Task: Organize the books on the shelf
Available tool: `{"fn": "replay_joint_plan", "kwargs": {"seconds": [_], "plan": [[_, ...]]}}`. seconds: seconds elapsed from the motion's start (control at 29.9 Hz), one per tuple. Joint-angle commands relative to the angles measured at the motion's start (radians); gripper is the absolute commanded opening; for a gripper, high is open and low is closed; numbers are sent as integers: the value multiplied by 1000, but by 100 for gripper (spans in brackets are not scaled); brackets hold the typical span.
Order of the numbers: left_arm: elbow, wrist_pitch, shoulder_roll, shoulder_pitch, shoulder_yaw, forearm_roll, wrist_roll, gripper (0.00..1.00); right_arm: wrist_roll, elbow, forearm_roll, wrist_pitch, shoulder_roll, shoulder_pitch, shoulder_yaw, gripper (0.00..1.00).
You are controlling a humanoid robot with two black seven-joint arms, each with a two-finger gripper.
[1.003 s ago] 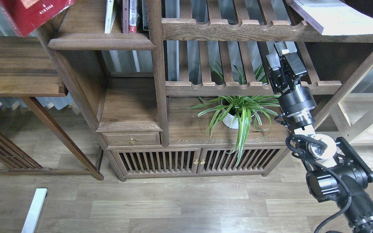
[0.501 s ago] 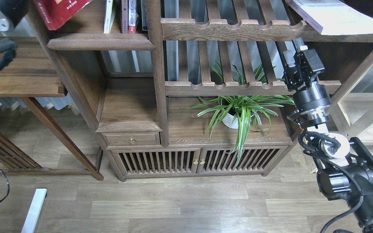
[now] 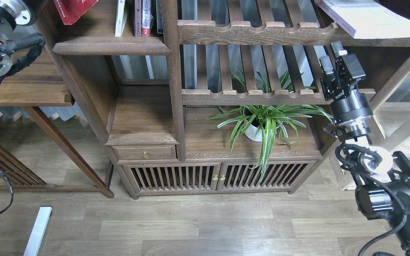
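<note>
Although the left arm comes in at the top left corner, its tool lies beyond the picture's edge, so whether it grips anything is not shown. A red book point(image 3: 72, 9) hangs tilted over the left end of the shelf point(image 3: 110, 45), its lower corner just above the board and its long axis running up and to the right out of view; probably the left tool carries it there so that it can be stood among the others. Further right on the same board, upright books point(image 3: 141, 17) stand with their spines forward and long axes vertical, close against the post point(image 3: 172, 71), which likely serves as their bookend. A pale book point(image 3: 368, 19) lies flat on the slatted rack point(image 3: 262, 32) at top right, its long axis running back to front and one end jutting past the rail. The right tool point(image 3: 334, 57) points up towards that rack, nothing between its fingers, which stand slightly apart, seemingly in readiness for the pale book.
</note>
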State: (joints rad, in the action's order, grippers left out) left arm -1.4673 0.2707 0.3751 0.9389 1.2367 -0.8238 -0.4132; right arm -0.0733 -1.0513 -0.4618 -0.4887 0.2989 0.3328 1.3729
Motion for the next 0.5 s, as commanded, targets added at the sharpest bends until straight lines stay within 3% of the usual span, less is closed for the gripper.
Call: {"fn": "replay_joint_plan", "kwargs": {"seconds": [0.0,0.23,0.47], "plan": [[44,-11,2,11,-5,3,37,0,1,2,-9,0,0,2,0,67],[195,-19,-5,116,-135,24,214,0,1,5,-15,0,-1,2,0,66],[315,-22,-7,193,-238,100,257,0,1,7,-21,0,0,2,18,66]]}}
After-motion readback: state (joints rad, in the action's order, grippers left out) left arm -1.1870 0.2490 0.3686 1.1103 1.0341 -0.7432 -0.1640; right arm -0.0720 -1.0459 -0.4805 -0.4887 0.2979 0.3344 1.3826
